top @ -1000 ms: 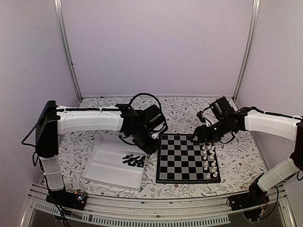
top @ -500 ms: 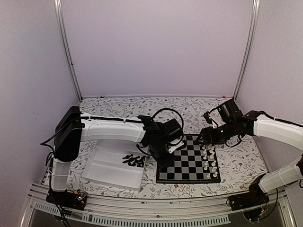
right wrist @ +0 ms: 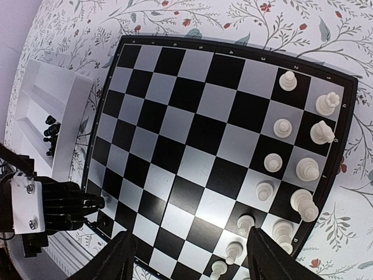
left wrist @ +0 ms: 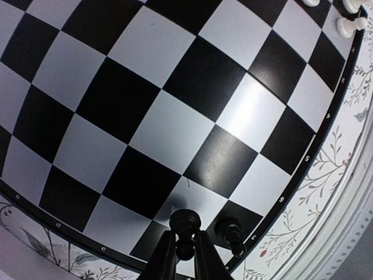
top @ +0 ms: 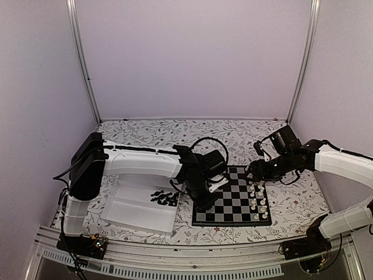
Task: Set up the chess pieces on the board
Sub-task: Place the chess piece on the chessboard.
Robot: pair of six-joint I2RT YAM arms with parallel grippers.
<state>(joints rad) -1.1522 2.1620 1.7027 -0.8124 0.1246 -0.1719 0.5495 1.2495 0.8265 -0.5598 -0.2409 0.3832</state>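
At the bottom centre of the left wrist view, the left hand [left wrist: 185,249] pinches a black piece [left wrist: 185,223] low over the board [left wrist: 175,116], just beside a standing neighbour [left wrist: 229,231] that a skewed release could topple, while the right hand [right wrist: 189,248] hangs spread and empty.

Tally: 1 board [top: 230,205], 1 white tray [top: 131,214].
On the board, 12 white pieces [right wrist: 307,169] countable from the right wrist and 2 black pieces [left wrist: 229,230], 1 standing, 1 pinched in the left gripper [left wrist: 185,249]; in the tray, 1 heap [top: 165,198] of black ones, too small to count.
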